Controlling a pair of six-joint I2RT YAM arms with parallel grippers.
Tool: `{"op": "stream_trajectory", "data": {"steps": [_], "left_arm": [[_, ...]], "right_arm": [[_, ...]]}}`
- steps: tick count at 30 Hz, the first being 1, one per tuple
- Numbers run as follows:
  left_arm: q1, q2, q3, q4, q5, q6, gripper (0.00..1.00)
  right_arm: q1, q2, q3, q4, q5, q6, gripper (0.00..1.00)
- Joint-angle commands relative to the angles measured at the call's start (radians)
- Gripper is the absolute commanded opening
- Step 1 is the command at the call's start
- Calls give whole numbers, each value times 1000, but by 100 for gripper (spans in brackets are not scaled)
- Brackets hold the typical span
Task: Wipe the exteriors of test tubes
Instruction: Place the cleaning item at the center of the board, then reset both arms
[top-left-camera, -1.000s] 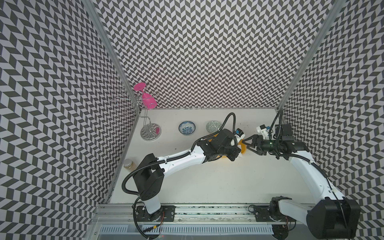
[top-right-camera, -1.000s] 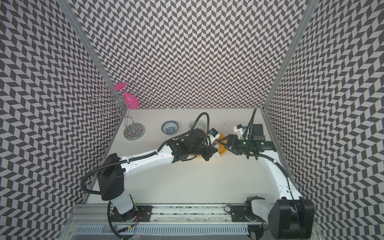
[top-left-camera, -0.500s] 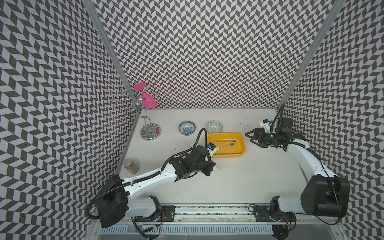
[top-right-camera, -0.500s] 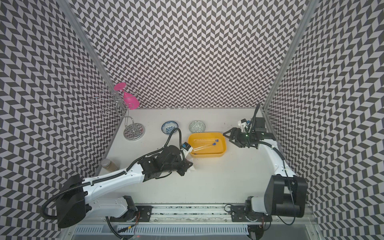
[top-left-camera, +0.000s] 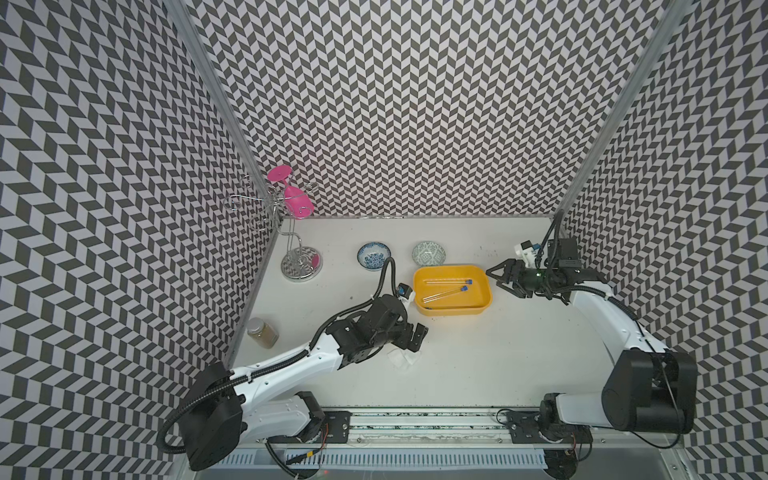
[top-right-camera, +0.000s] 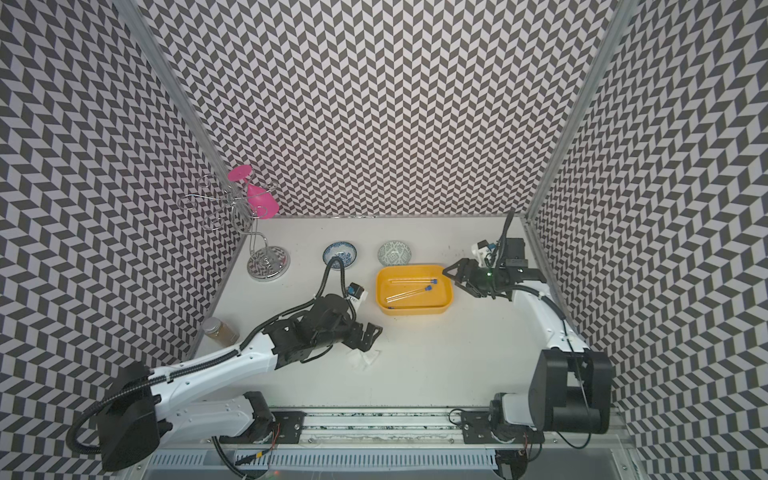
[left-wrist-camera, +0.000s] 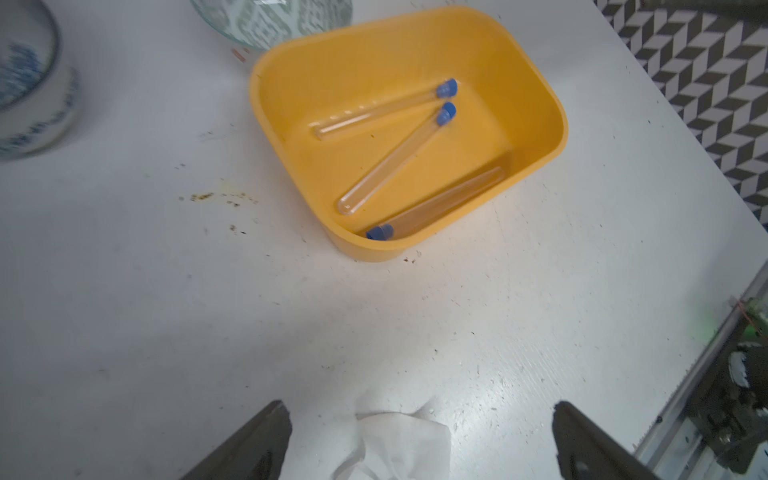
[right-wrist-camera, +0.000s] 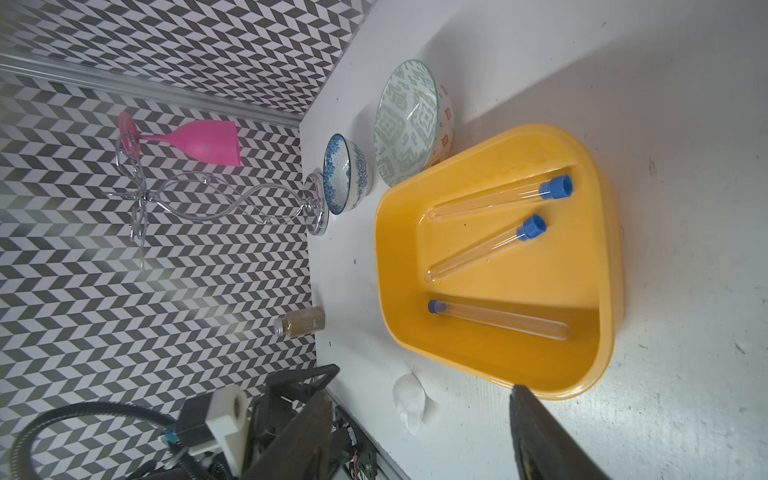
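**Top views: three tubes in the tub, both tools empty**

Speckled white table (top-left-camera: 478, 365), patterned walls on three sides.

The left tool (top-left-camera: 417, 340) hangs low near the table's middle. Its jaws are spread wide with nothing between them, and the tissue lies right beneath.

The right tool (top-left-camera: 496, 280) sits just beside the tub's right end, jaws parted, holding nothing. It points at the tub; placed, I judge, to reach in for a tube.

The yellow tub (top-left-camera: 455, 311) stands in the far half of the table, right of centre. Its walls keep round tubes from rolling off.

The tissue (top-left-camera: 402, 358) is crumpled and loose on the table, apart from the tub toward the near left.

All three test tubes (left-wrist-camera: 397, 160) lie flat on the tub floor. Two have their blue caps toward the right end. The third lies along the near wall, cap leftward.

Crumpling suggests use; whether the wiping is finished cannot be told.
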Motion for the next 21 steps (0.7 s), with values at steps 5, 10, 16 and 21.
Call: {"op": "stream_trajectory", "data": {"steps": [5, 10, 16, 21], "left_arm": [[432, -115, 6, 101, -29, -104, 100], [572, -60, -111, 368, -281, -138, 100], [631, 213, -125, 651, -421, 194, 100], [773, 267, -208, 960, -305, 169, 100]], "right_arm": [[4, 89, 46, 195, 422, -130, 72], [3, 20, -163, 617, 714, -265, 74], [4, -7, -479, 1145, 800, -317, 75], [7, 55, -652, 1533, 829, -347, 72]]}}
